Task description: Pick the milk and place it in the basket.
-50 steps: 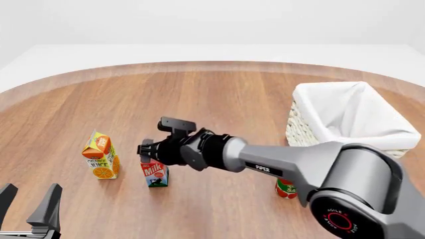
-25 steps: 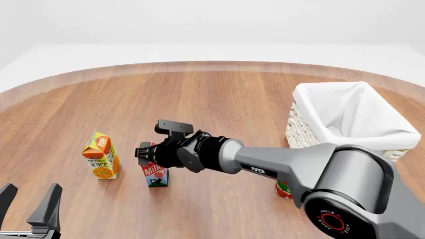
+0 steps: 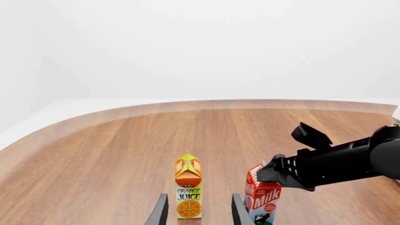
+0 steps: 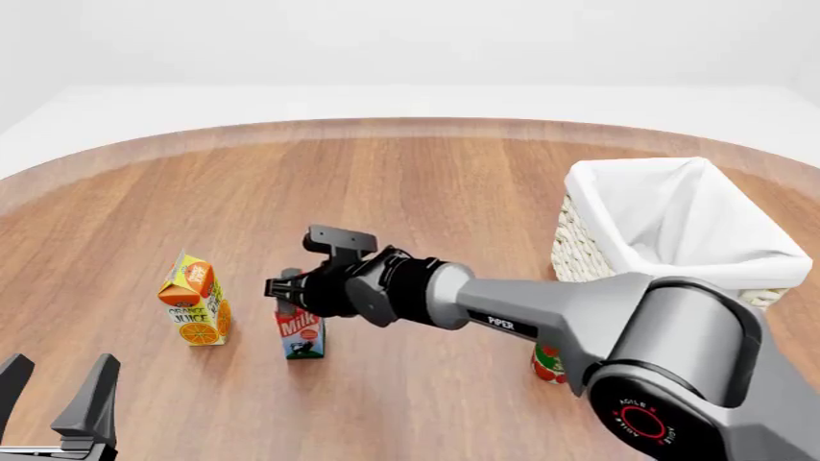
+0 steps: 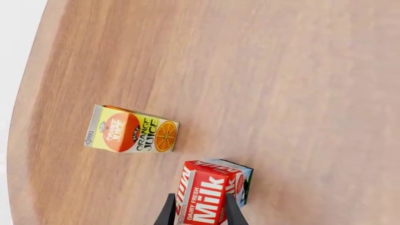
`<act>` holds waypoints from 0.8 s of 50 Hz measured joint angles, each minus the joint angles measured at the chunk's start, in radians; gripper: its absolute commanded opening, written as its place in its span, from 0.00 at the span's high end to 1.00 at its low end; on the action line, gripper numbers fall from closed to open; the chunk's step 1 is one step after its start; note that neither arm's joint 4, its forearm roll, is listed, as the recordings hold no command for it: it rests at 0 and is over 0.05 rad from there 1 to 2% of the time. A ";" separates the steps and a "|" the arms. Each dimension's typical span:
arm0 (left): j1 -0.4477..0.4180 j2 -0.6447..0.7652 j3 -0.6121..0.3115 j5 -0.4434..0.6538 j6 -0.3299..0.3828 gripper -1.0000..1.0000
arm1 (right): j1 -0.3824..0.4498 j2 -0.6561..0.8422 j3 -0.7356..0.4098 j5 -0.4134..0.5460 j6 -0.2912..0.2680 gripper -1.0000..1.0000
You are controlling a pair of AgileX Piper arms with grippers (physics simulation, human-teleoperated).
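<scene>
The milk (image 4: pixel 302 332) stands on the wooden table between the juice carton and the basket, leaning slightly. My right gripper (image 4: pixel 287 288) reaches across from the right and sits on the carton's red top. In the right wrist view its fingers (image 5: pixel 168 212) press both sides of the milk (image 5: pixel 211 188) at the gable, so the gripper (image 5: pixel 198 213) is shut on it. The left wrist view shows the milk (image 3: pixel 262 199) tilted under the black right gripper (image 3: pixel 275 172). The white wicker basket (image 4: pixel 583 245) stands at the far right. My left gripper (image 4: pixel 58 392) rests open at the near left, holding nothing.
An orange juice carton (image 4: pixel 195 302) stands upright just left of the milk, and it also shows in the wrist views (image 3: pixel 188 192) (image 5: pixel 132 129). A red can (image 4: pixel 550 365) stands near the basket, partly hidden behind my right arm. The table's curved far edge (image 4: pixel 410 125) runs behind everything.
My right gripper has settled onto the milk's top and closed on it. The carton has turned and tilted slightly. The left arm has not moved.
</scene>
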 measured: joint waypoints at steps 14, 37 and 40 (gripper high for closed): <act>0.000 0.000 0.000 0.000 0.000 0.00 | -0.008 -0.014 0.026 -0.013 -0.025 1.00; 0.000 0.000 0.000 0.000 0.000 0.00 | -0.015 -0.045 0.054 -0.034 -0.044 1.00; 0.000 0.000 0.000 0.000 0.000 0.00 | -0.016 -0.049 0.057 -0.035 -0.044 1.00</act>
